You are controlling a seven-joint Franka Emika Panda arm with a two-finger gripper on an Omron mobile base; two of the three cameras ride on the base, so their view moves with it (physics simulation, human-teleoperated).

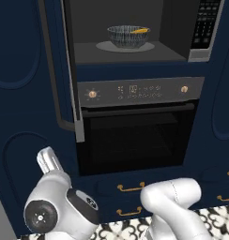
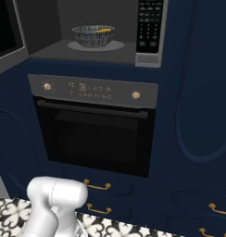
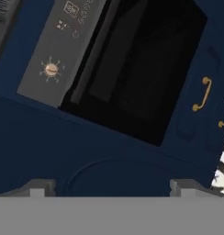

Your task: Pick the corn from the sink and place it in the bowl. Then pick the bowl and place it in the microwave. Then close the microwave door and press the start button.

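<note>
Our gripper (image 3: 111, 188) has its jaws spread wide with nothing between them; its two finger tips (image 3: 39, 187) rise far apart at the bottom of the hand view. Past them we see dark blue cabinet (image 3: 49, 137), and beyond that the oven (image 3: 132, 73), rolled in this view, with one gold dial (image 3: 51, 69) on its grey panel and gold drawer pulls (image 3: 202, 94) off to the side. A patch of patterned floor (image 3: 222, 170) shows at the edge.

From the left base view, our arm (image 1: 60, 206) sits low in front of the cabinets, well below the microwave (image 1: 135, 33). The bowl (image 1: 128, 36) stands on the round plate inside the cavity, and the corn (image 1: 141, 31) lies in it, near its right rim. The door (image 1: 64, 65) stands open, swung out to the left, its bar handle reaching down past the oven's panel. The keypad (image 2: 149, 25) is on the right side of the cavity. The oven's own door (image 2: 94, 139) is closed beneath, with two drawers under it.
</note>
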